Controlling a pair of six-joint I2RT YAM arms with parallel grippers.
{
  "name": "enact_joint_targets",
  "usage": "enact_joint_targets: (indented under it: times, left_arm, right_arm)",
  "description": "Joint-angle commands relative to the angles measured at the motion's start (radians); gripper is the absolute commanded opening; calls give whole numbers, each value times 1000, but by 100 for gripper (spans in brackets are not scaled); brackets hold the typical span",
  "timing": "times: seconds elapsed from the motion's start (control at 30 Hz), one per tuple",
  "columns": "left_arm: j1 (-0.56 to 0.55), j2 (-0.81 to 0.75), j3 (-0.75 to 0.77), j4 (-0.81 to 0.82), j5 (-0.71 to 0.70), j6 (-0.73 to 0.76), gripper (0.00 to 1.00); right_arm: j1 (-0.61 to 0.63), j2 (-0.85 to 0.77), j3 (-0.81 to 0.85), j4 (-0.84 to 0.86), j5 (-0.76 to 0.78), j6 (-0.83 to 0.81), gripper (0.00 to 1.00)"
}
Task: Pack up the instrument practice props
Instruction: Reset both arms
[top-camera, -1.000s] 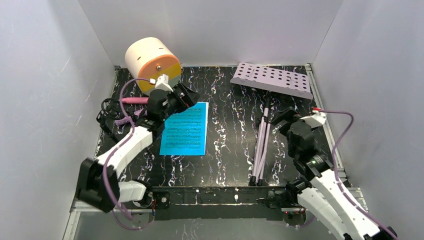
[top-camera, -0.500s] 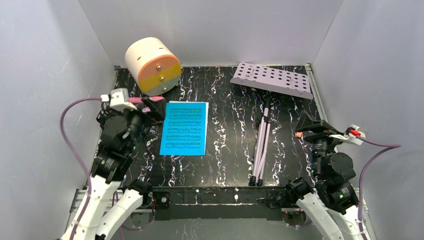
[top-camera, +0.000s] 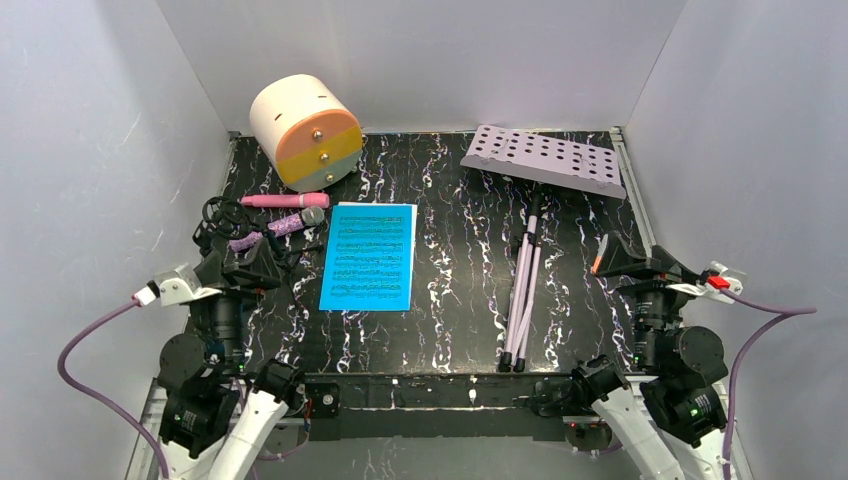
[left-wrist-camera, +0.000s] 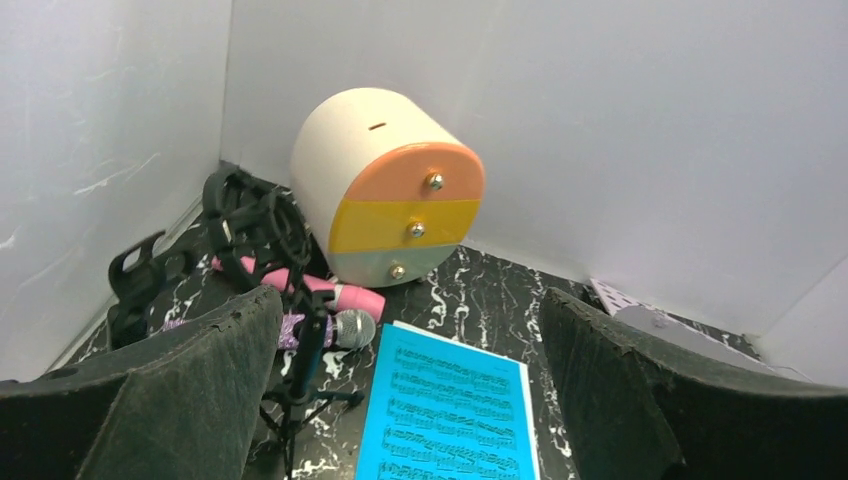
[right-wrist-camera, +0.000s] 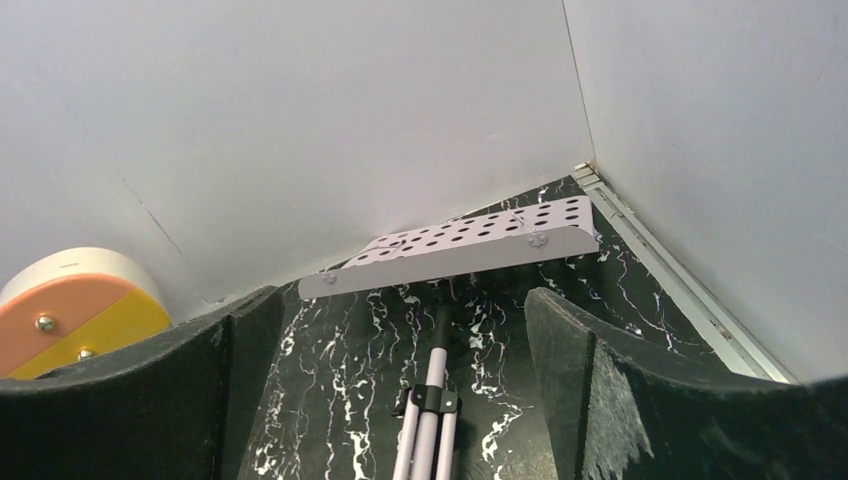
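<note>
The left arm is drawing back toward six o'clock. The left gripper (top-camera: 240, 265), jaws spread, is facing the purple microphone (top-camera: 285, 200) tangling with a thin black mic tripod (top-camera: 220, 215) at ten o'clock: lifting one risks dragging the rest. The right gripper (top-camera: 640, 262), likewise spread, is facing the lilac perforated music rack (top-camera: 545, 157) at one o'clock.

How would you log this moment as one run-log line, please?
left gripper: open, empty | right gripper: open, empty | pink toy microphone, purple microphone, blue sheet music, lilac music rack: on table, not packed
</note>
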Motion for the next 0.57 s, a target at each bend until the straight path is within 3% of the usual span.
enact_joint_targets:
  times: [0.0, 0.53]
  left_arm:
    - [4, -65, -93, 15, -79, -24, 98]
    - [6, -111, -173, 24, -39, -37, 98]
  right_arm:
    - [-4, -6, -6, 29, -23, -38, 99]
    - [-5, -1, 2, 28, -45, -63, 99]
